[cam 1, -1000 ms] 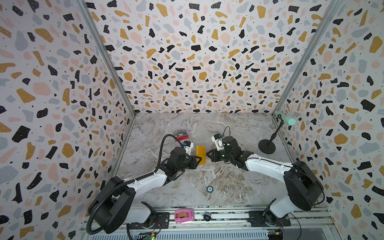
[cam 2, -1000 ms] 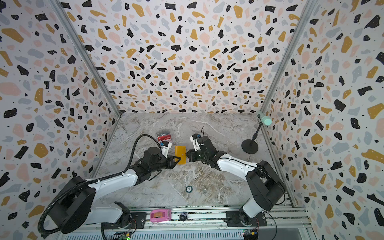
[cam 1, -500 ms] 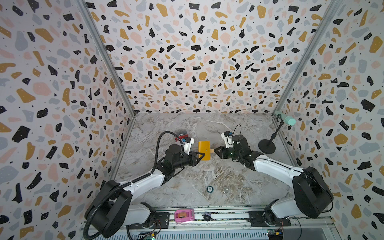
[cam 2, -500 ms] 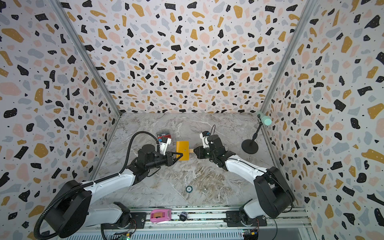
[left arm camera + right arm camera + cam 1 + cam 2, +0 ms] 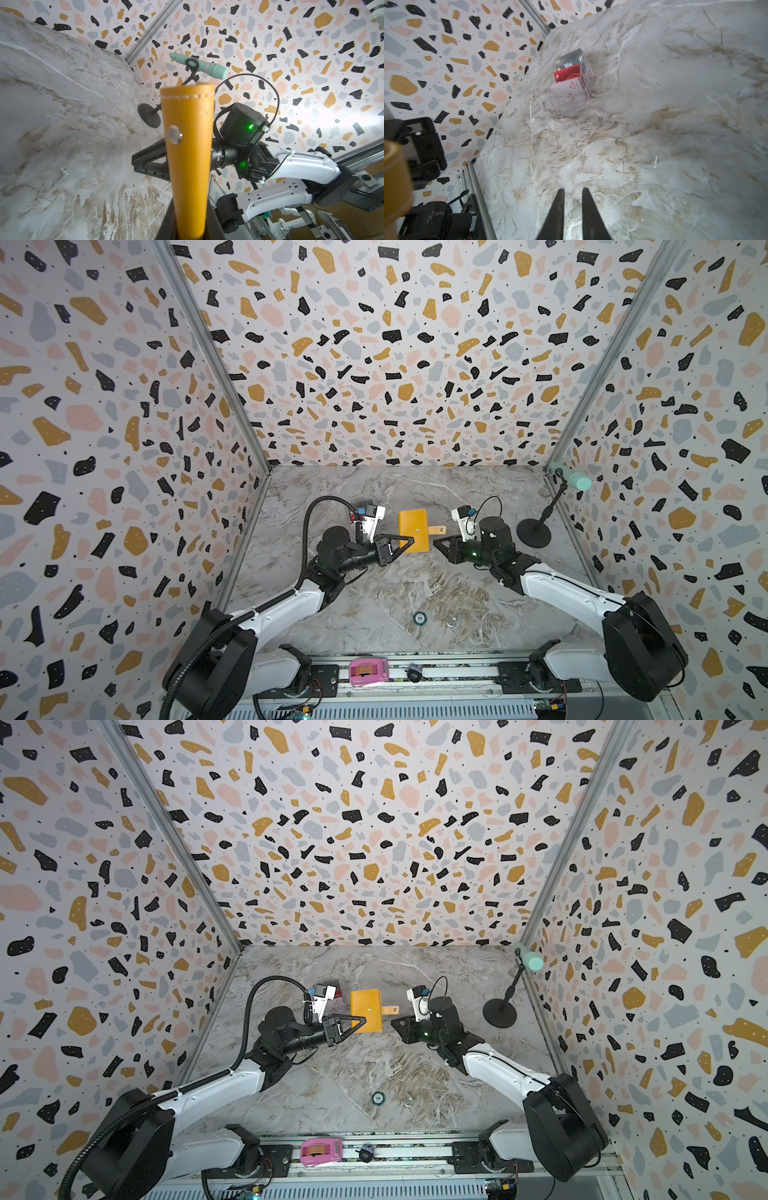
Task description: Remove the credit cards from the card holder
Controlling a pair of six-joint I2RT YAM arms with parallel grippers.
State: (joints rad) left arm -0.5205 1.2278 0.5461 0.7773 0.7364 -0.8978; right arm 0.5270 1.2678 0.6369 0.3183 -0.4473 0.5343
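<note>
Left of the table's middle, a clear stand holds the credit cards in steps: the black card lettered "Vip", the red card and the white card. Only the right wrist view shows them plainly. In both top views the left arm's wrist camera covers part of the stand.

Just beside it, the left tool is clenched on the near left corner of the mustard card holder, which sits over the middle of the table. The top views show the holder's broad closed face, with its snap tab sticking out loose toward the right. The left wrist view shows the holder edge-on, rising from between the dark jaws with its metal stud in sight, and nothing of what is inside it. It is held clear of the table.

The right tool points at the holder from the right, close to it but apart. In the right wrist view its fingertips stand slightly parted with only table between them, and the holder is a blurred mustard shape cut off at the frame edge.

A mint microphone stands near the table's far right corner.
</note>
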